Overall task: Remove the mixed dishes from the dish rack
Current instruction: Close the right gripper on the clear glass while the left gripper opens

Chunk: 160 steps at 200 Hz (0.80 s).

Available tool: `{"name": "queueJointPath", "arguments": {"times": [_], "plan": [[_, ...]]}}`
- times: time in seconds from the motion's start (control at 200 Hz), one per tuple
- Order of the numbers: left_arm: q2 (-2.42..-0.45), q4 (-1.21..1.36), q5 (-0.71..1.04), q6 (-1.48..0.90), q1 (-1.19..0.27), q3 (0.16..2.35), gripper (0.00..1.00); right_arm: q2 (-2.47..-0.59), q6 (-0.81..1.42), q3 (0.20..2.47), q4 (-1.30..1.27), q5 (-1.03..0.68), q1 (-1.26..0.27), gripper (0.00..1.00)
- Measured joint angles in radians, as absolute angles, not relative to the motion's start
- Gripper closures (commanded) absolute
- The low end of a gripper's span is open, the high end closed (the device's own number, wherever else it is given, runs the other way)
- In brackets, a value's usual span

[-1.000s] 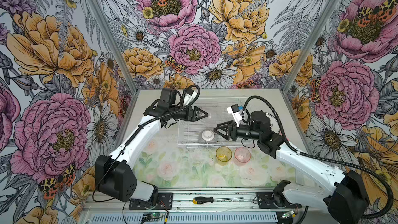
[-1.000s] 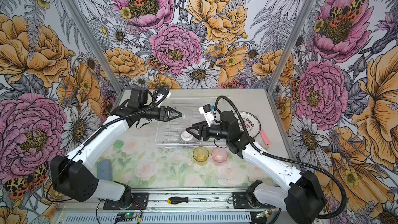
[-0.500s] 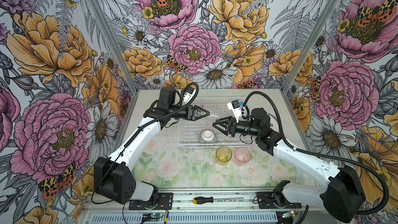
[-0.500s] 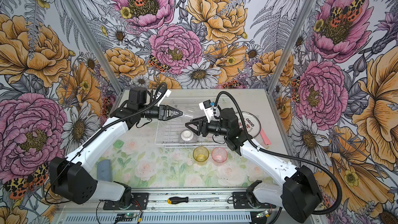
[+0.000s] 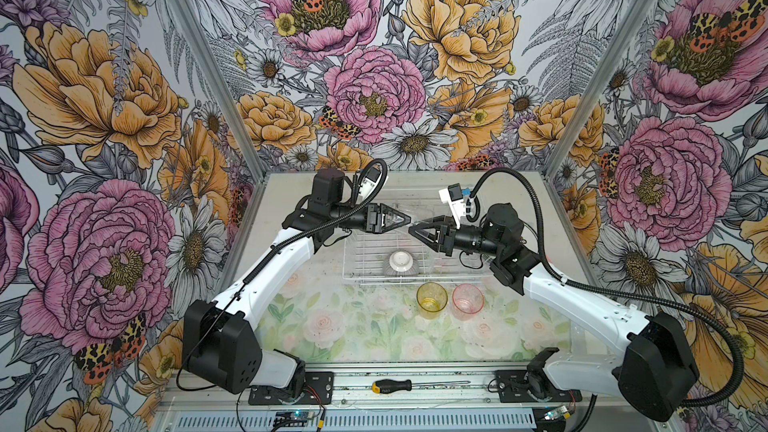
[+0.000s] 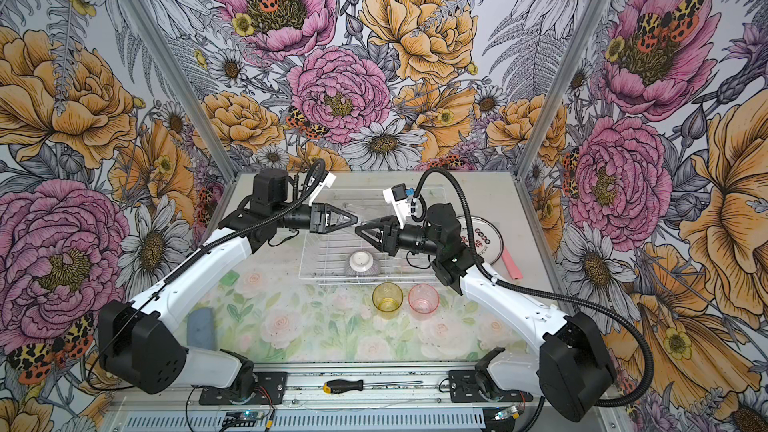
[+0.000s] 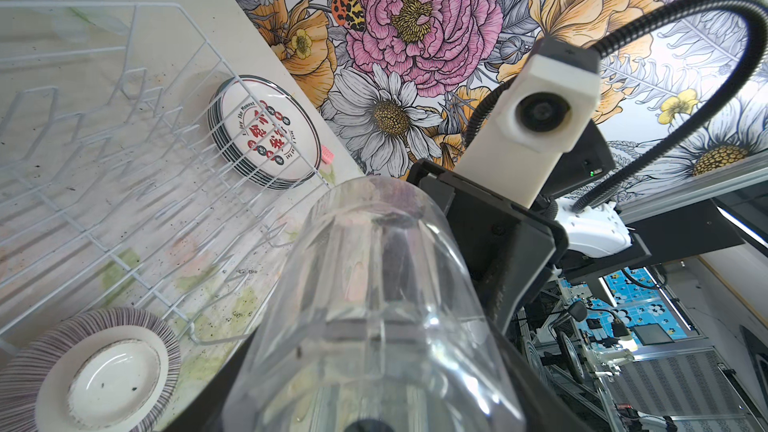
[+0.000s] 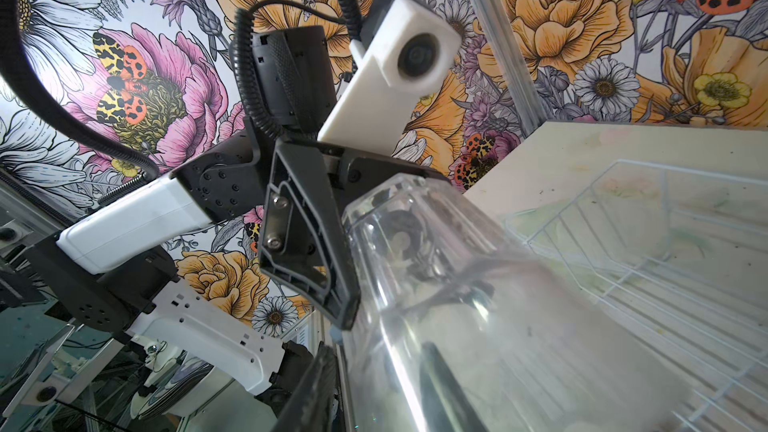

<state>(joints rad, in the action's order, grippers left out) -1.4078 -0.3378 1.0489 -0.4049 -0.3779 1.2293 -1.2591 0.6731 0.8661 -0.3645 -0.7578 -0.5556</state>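
clear tumbler (image 7: 374, 305) mid-air over dish rack (image 5: 365, 282) | left claw (image 5: 402, 219) clamped on it | right claw (image 5: 415, 227) at its other end, grip can't tell | light, slick, brittle: pinch across the wall

The whole table (image 5: 511, 189) is overlooked from high above its near edge in both top views, while the clear tumbler (image 7: 374, 305) is framed at very close range by two wrist cameras faced toward each other, the dish rack (image 5: 374, 251) being shared by all.
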Motion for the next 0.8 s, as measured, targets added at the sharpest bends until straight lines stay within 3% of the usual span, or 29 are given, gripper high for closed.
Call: {"name": "queueJointPath", "arguments": {"times": [0.125, 0.235, 0.33, 0.41, 0.586, 0.801], "plan": [[-1.408, -0.319, 1.055, -0.415, -0.378, 1.229, 0.68, -1.259, 0.684, 0.866, -0.371, -0.762, -0.555, 0.78], [-1.408, -0.292, 1.100, -0.422, -0.376, 1.228, 0.68, -1.258, 0.691, 0.867, -0.404, -0.804, -0.554, 0.92], [-1.407, -0.278, 1.118, -0.431, -0.375, 1.228, 0.67, -1.253, 0.692, 0.868, -0.414, -0.819, -0.553, 0.95], [-1.408, -0.277, 1.121, -0.433, -0.376, 1.228, 0.57, -1.253, 0.692, 0.868, -0.413, -0.828, -0.550, 0.97], [-1.408, -0.272, 1.125, -0.440, -0.376, 1.228, 0.25, -1.251, 0.687, 0.877, -0.402, -0.836, -0.548, 1.00], [-1.391, -0.310, 1.046, -0.422, -0.383, 1.215, 0.10, -1.251, 0.657, 0.902, -0.331, -0.802, -0.548, 1.00]]}}
